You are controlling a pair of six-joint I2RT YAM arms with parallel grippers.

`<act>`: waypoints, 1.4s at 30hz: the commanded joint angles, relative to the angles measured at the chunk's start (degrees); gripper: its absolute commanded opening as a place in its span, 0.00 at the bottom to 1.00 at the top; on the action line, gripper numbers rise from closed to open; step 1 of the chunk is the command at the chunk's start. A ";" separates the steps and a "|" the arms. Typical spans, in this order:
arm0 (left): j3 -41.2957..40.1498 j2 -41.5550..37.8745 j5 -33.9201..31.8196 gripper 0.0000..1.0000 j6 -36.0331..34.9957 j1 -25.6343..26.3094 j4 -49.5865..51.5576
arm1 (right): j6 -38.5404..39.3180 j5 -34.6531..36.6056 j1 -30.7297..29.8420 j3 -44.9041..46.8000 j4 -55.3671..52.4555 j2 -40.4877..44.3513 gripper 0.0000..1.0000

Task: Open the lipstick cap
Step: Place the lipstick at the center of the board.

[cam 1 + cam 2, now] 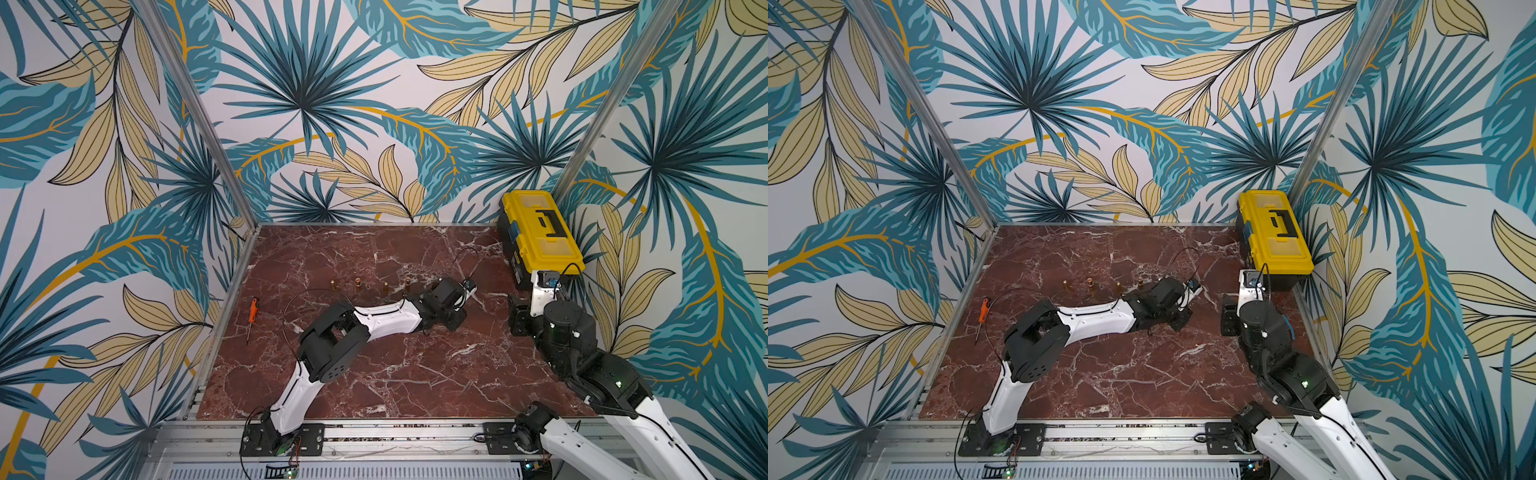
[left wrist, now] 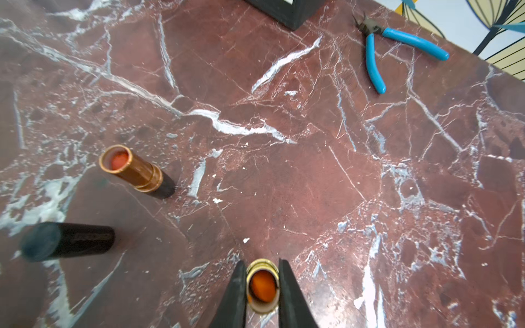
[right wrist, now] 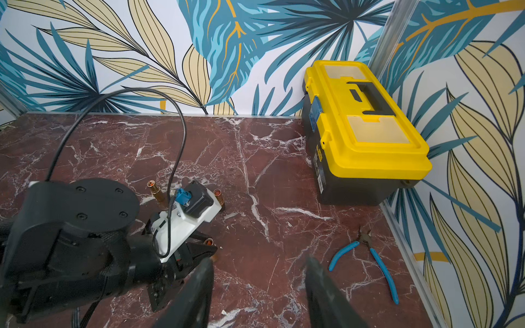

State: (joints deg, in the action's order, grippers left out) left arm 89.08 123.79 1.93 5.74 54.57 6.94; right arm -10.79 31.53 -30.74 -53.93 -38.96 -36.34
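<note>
Teal-and-tan leaf wallpaper [image 1: 311, 83] surrounds a red-brown marble tabletop [image 1: 415, 374] in both top views, with a row of gold tubes [image 1: 358, 284] mid-table, an orange-handled screwdriver [image 1: 252, 305] near the left edge and a yellow-lidded black toolbox [image 1: 540, 228] in the far right corner. Seen from the left wrist, the left gripper [image 2: 261, 262] pinches an uncapped gold lipstick tube [image 2: 262, 286] with an orange stick between its black fingers [image 2: 231, 301], a second open copper lipstick [image 2: 130, 171] and a black cylinder [image 2: 68, 241] standing nearby. From the right wrist, the right gripper [image 3: 260, 261] hangs over the marble, jaws spread and empty, blue-handled pliers [image 3: 369, 261] lying near.
</note>
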 commanded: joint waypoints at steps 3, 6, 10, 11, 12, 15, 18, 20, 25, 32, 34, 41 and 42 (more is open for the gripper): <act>-0.33 0.97 -1.07 0.08 -0.61 0.19 -1.69 | -0.47 0.92 -0.06 1.28 -0.85 0.48 0.53; 0.13 1.26 -1.29 0.08 -0.86 0.19 -1.60 | -0.61 1.22 -0.09 1.59 -0.86 0.57 0.53; 0.22 1.54 -1.89 0.09 -1.11 0.19 -1.62 | -0.48 1.45 -0.09 1.81 -0.94 0.72 0.54; 0.28 1.71 -1.93 0.11 -1.21 0.19 -1.60 | -0.46 1.43 -0.08 1.94 -0.87 0.74 0.54; 0.39 1.82 -1.93 0.13 -1.23 0.18 -1.59 | -0.49 1.48 -0.10 2.05 -0.81 0.83 0.54; 0.48 1.91 -1.77 0.16 -1.29 0.19 -1.55 | -0.46 1.49 -0.05 2.41 -0.59 1.09 0.54; 0.70 2.20 -1.68 0.18 -1.26 0.17 -1.58 | -0.35 1.49 -0.05 2.69 -0.22 1.22 0.54; 0.83 2.37 -1.66 0.21 -1.23 0.18 -1.61 | -0.29 1.50 -0.03 2.78 -0.09 1.37 0.54; 1.17 2.63 -1.63 0.25 -1.12 0.19 -1.49 | -0.36 1.38 -0.08 3.22 0.03 1.61 0.54; 1.36 2.95 -1.42 0.31 -1.31 0.19 -1.50 | -0.59 0.72 -0.10 3.16 0.90 1.58 0.56; 1.34 2.86 -1.56 0.34 -1.33 0.17 -1.50 | -0.59 0.76 -0.06 3.26 1.08 1.53 0.56; 0.84 -0.11 -3.92 0.40 -1.13 0.15 -1.55 | -0.50 0.61 -0.09 3.48 1.16 1.75 0.56; 0.61 -1.07 -4.72 0.40 -0.57 0.10 -1.53 | -0.41 0.46 -0.10 3.48 1.32 1.71 0.56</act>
State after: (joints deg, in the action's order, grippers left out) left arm 89.08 125.60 -0.71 4.75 54.57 6.57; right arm -10.94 31.90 -30.74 -51.46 -38.89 -35.20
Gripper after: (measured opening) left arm 0.399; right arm 0.561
